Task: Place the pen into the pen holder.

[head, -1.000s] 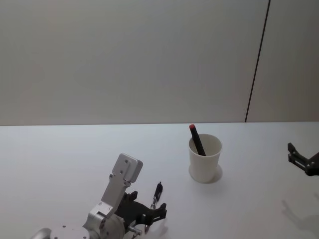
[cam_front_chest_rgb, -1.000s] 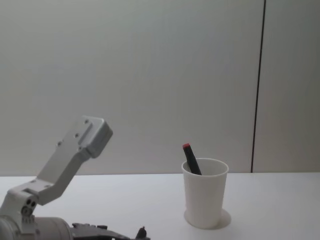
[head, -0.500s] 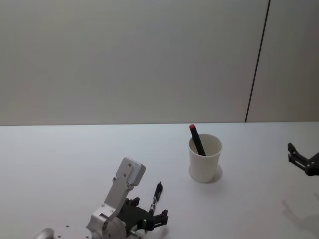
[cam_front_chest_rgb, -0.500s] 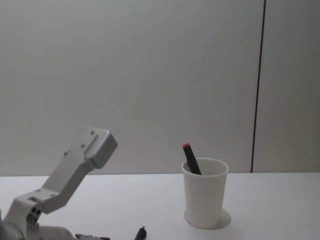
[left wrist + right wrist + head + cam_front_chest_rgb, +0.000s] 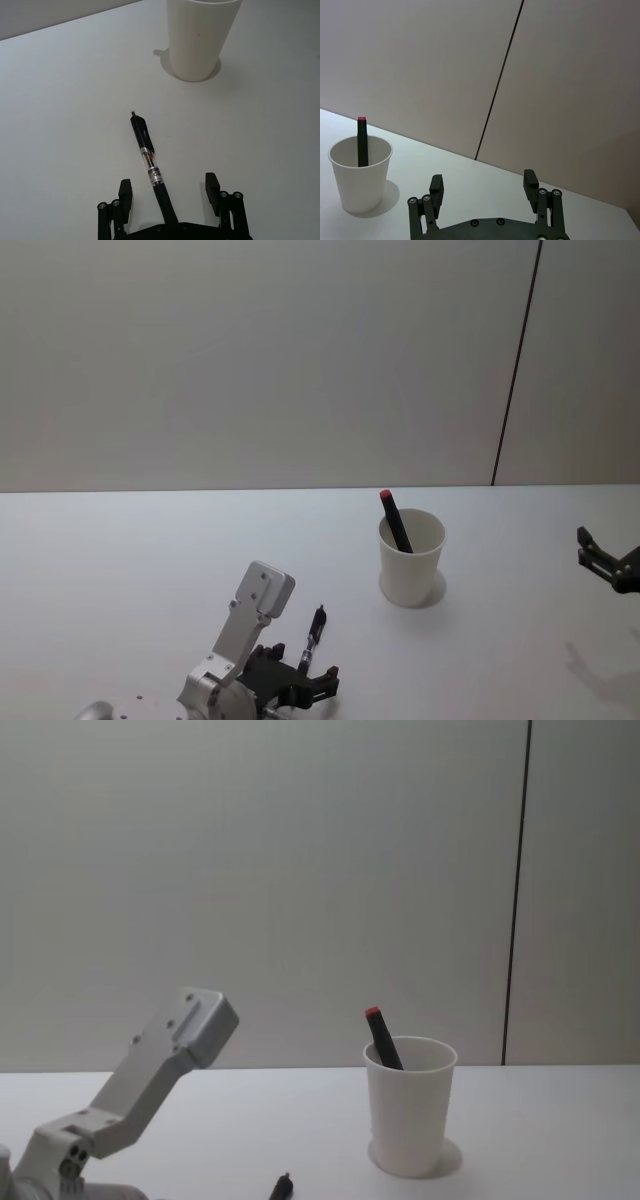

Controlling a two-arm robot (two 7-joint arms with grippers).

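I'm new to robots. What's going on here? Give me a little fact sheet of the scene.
surface: white table
loose item: black pen lying flat on the table, apart from the cup
pen holder: white paper cup, upright, with a red-tipped pen leaning inside
left gripper: open, fingers either side of the black pen's near end, not touching it
right gripper: open, idle at the table's right side
task state: black pen not yet in the cup

Grey wall (image 5: 250, 360), white table (image 5: 120, 550)
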